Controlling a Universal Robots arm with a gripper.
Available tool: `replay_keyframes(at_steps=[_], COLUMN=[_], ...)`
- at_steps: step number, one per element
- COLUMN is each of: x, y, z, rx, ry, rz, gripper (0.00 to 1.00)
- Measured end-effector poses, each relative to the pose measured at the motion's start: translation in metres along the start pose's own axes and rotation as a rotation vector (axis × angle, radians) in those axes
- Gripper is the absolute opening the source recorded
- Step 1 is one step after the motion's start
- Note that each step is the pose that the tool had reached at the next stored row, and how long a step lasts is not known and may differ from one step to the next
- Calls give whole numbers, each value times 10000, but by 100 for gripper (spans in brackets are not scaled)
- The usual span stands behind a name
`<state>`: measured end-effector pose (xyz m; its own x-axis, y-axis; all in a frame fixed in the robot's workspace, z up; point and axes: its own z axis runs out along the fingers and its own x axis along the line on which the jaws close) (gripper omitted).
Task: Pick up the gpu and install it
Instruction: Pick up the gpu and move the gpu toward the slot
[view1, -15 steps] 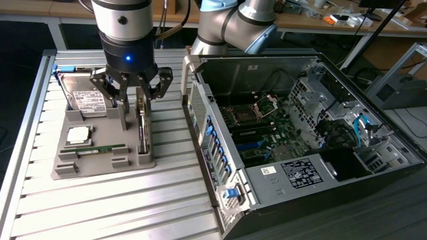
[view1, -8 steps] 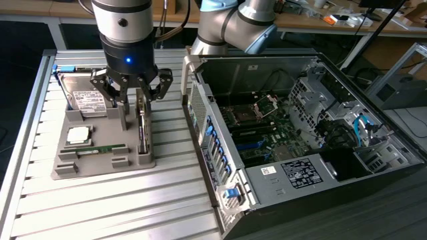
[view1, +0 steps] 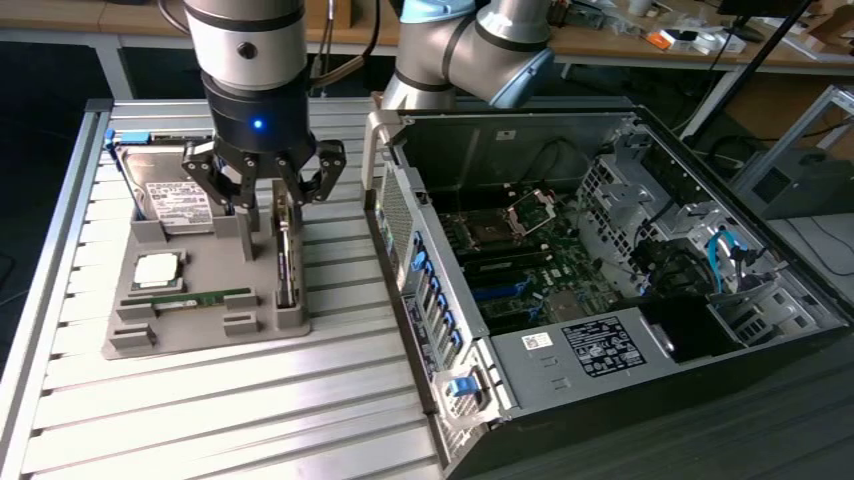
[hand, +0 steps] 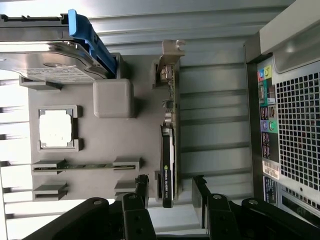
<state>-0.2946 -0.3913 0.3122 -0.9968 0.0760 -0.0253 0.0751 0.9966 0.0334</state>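
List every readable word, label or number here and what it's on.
Nothing reads clearly.
gpu: pale lettering on its black block, too small.
hard drive: white label, blurred.
computer case: stickers, print too small.

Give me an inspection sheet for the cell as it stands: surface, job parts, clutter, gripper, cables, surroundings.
Surface: slatted aluminium table with a grey parts holder on it.
Job's things: gpu standing on edge in a slot of the holder; open PC case beside the holder, toward the exterior view's right.
Clutter: hard drive, CPU and RAM stick, all seated in the holder.
Grippers: gripper open, a finger on either side of the gpu, with a gap on both sides.
Cables: blue cables inside the case.
Surroundings: workbench with loose items behind the cell.
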Motion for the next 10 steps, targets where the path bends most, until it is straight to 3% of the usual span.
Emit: replay_keyframes(at_steps=[10], x=[-23], y=[3], z=[45], rx=[11], ry=[1], rz=[-1], gripper=[48])
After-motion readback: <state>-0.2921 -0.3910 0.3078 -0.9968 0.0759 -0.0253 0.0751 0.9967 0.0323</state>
